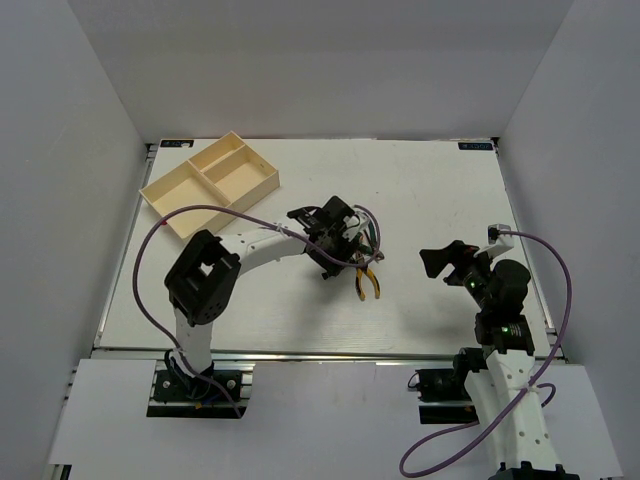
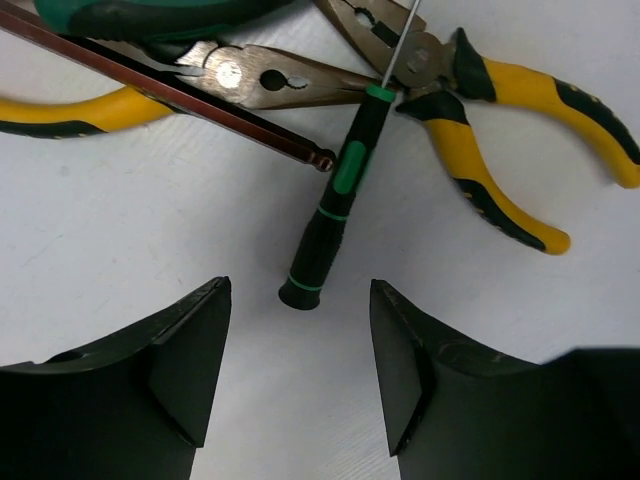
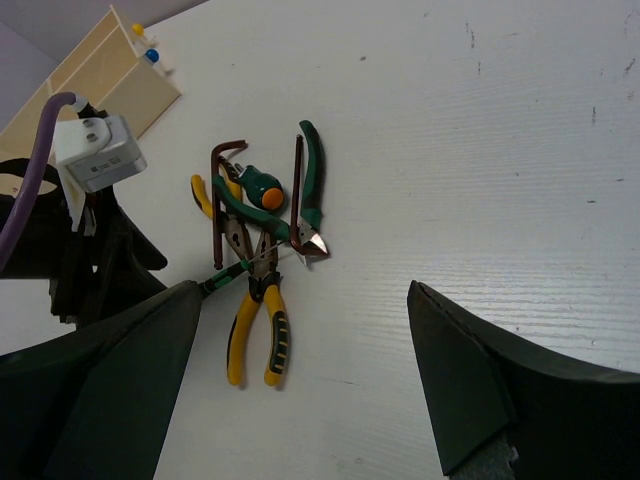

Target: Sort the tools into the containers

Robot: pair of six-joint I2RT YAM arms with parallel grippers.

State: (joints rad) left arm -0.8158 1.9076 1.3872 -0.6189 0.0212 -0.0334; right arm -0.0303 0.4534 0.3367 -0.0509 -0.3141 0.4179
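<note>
Our left tool (image 2: 300,318) hangs spread wide over the heap (image 3: 262,225) on the counter (image 1: 430,190), the green-banded screwdriver (image 2: 335,210) just ahead of it. We should straddle its handle squarely, clear of the yellow pliers (image 2: 500,110), then carry it to the far-left tray (image 1: 160,192). Our right tool (image 3: 305,300) gapes idle.

On the table there are seven tools in all. Two are pairs of yellow-handled pliers, one blunt-nosed pair (image 2: 480,130) and one long-nosed pair (image 2: 265,82). There is a single pair of green-handled cutters (image 3: 312,180). Two are brown L-shaped hex keys, one (image 3: 298,185) to the right of the other (image 3: 217,215). One slim black-and-green screwdriver (image 2: 335,200) and one stubby green tool with an orange end (image 3: 262,190) complete the count. One cream tray (image 1: 240,203) has three compartments: one long, two smaller.
</note>
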